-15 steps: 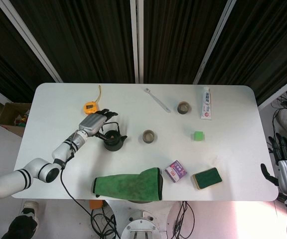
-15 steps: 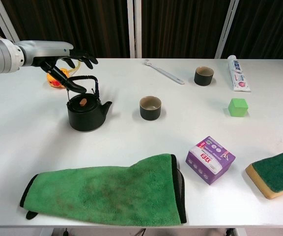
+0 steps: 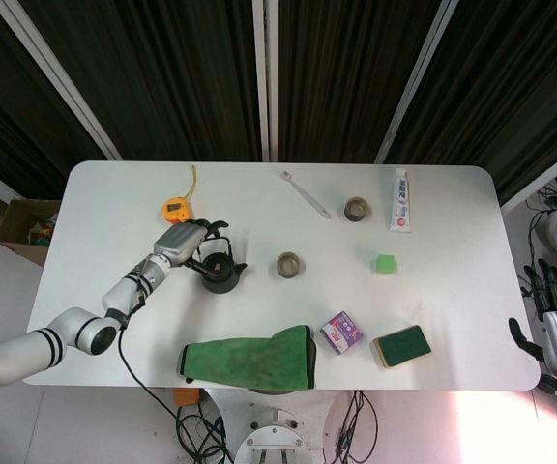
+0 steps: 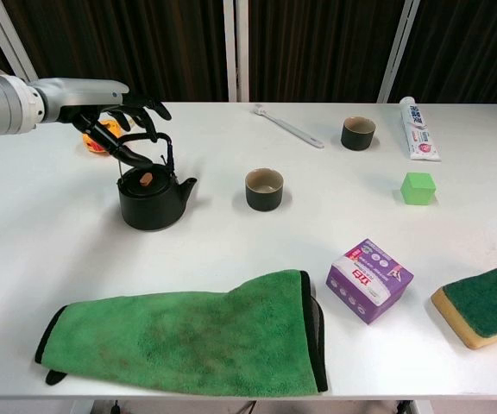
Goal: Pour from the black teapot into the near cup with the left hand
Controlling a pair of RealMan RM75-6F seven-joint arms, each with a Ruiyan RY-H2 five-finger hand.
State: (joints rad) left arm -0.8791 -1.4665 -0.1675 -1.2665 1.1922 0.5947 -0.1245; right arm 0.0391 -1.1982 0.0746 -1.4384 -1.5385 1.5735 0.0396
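hovering with fingers spread and holding nothing, the left robot hand (image 4: 126,128) tops the squat matte black teapot's (image 4: 152,201) wire handle.

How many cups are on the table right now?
2. One cup sits near the middle of the table, to the right of the black teapot. The other cup is farther back, between the toothbrush and the toothpaste tube. None appears hidden.

A robot test lab: dark curtains (image 3: 337,77) hang at twelve o'clock behind a white surface (image 3: 453,290), loose cables (image 3: 196,425) trail at six, a cardboard box (image 3: 22,227) sits at nine.
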